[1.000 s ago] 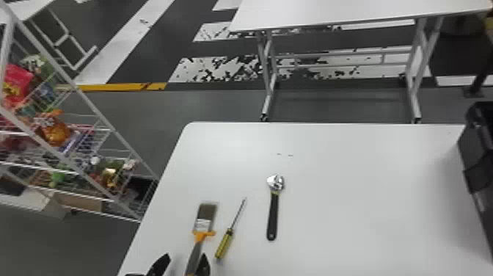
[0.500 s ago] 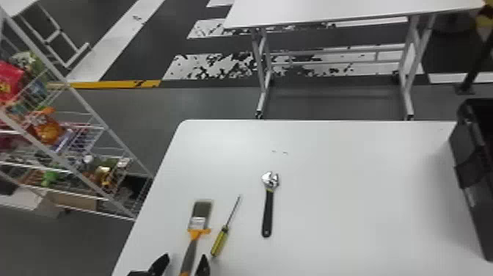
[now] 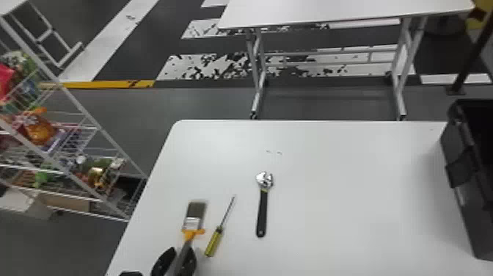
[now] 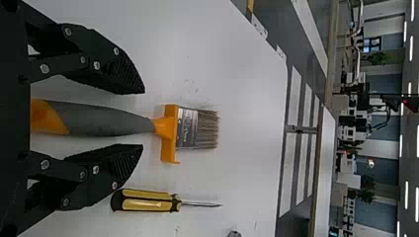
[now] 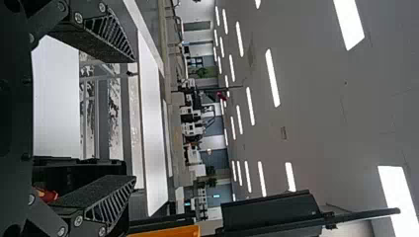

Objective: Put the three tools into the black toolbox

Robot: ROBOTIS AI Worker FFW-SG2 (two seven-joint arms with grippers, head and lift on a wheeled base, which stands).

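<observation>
In the head view my left gripper (image 3: 176,260) is at the table's near left, its fingers on either side of the paintbrush (image 3: 193,219). The left wrist view has the gripper (image 4: 143,118) closing around the grey handle of the brush (image 4: 111,120), touching neither side. Beside it lies the yellow screwdriver (image 3: 214,242), and right of that the adjustable wrench (image 3: 262,209) with a black handle. The black toolbox (image 3: 473,191) stands at the table's right edge. My right gripper (image 5: 133,118) is open with nothing between its fingers, near the toolbox (image 5: 74,168).
The white table (image 3: 348,191) carries the tools. A wire shelf (image 3: 84,135) with colourful goods stands off to the left. Beyond the floor gap is another white table (image 3: 330,11). An orange part (image 5: 168,231) and black lid-like piece (image 5: 272,212) show in the right wrist view.
In the head view, the table, toolbox and tools have shifted slightly left. My left gripper has been closing around the brush handle, which now lies more between its fingers.
</observation>
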